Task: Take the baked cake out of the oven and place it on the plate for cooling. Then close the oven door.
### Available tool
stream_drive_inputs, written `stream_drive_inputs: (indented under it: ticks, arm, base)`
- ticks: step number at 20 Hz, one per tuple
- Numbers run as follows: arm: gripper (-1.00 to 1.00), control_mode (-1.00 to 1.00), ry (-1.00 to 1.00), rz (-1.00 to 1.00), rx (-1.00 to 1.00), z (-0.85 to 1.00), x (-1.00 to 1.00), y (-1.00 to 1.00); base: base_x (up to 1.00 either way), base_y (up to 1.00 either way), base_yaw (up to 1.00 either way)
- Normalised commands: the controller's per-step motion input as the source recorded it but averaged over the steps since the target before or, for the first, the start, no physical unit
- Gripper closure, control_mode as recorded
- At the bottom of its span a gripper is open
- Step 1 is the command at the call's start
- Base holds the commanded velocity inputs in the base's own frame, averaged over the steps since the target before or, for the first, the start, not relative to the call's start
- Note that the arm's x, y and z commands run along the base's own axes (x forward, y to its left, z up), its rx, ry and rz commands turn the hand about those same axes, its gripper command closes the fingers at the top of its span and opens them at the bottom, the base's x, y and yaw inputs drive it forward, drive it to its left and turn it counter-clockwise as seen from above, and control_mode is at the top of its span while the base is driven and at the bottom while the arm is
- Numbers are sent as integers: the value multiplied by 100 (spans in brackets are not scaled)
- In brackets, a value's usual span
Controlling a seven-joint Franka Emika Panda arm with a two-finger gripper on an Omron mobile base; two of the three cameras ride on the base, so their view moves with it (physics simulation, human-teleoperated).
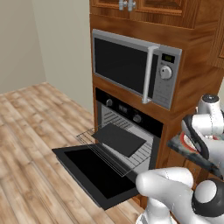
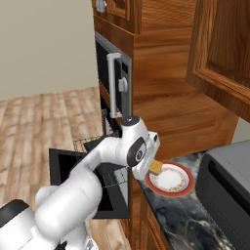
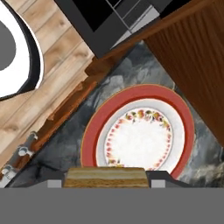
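My gripper (image 2: 152,168) is shut on the baked cake (image 2: 156,167), a small golden-tan block held over the near-left rim of the plate (image 2: 171,191). In the hand view the cake (image 3: 106,175) sits between the two fingertips, just above the plate's red rim (image 3: 135,92); whether it touches the plate I cannot tell. The plate stands on the dark marble counter (image 2: 180,217) to the right of the oven (image 1: 127,114). The oven door (image 1: 94,173) hangs fully open, lying flat toward the floor. A sliver of the plate (image 1: 189,142) shows behind my arm.
A flat dark baking tray (image 1: 119,139) lies on the pulled-out wire rack (image 1: 131,159) above the open door. The microwave (image 1: 135,65) sits above the oven. A dark grey appliance (image 2: 227,180) stands right of the plate, with a wooden wall cabinet (image 2: 219,49) overhead.
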Motion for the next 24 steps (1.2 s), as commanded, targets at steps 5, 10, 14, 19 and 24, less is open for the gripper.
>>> stream_drive_inputs:
  ticks: [5, 10, 14, 19, 24]
  arm:
    - [100, -100, 10, 0, 0, -26, 9, -36]
    - [100, -100, 12, 0, 3, -36, 10, -35]
    - [100, -100, 12, 0, 10, -44, 17, -16]
    - [100, -100, 8, 1, 11, -26, 23, -3]
    - [100, -100, 3, 2, 8, -17, 32, -1]
  base:
    - [0, 0, 0]
    - [0, 0, 0]
    - [0, 0, 0]
    - [0, 0, 0]
    - [0, 0, 0]
